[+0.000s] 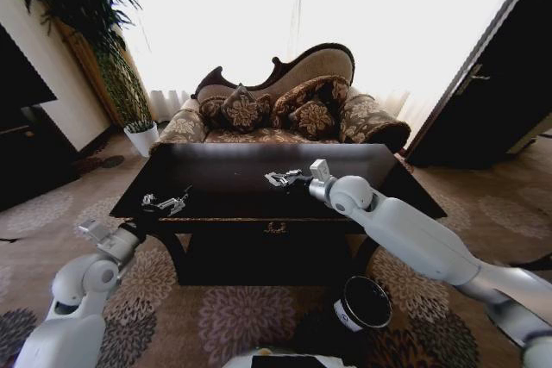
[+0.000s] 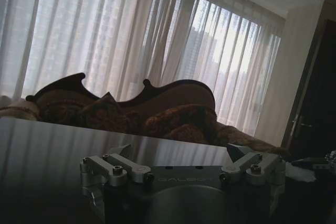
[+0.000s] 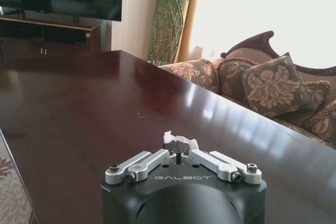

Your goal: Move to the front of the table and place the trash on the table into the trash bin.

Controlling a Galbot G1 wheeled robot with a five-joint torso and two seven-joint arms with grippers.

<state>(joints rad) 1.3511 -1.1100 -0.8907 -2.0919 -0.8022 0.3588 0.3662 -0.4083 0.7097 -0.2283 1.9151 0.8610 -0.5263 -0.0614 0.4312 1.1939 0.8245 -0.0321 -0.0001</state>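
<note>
Trash bin (image 1: 366, 302) sits on the carpet just in front of the worktop (image 1: 233, 180), whose glossy top looks nearly cleared. Right gripper (image 1: 276, 180), over the worktop's middle, is pinched on a scrap of white crumpled paper (image 3: 179, 141), not binned yet. Left gripper (image 1: 164, 204) hangs spread wide, empty, by the worktop's front-left edge.

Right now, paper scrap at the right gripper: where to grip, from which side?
Pinch the paper scrap across its crumpled middle, coming nearly level from the right side of the table. It's a small irregular wad with no better edge; the right gripper is shut on it that way. Left gripper open, idle.
</note>
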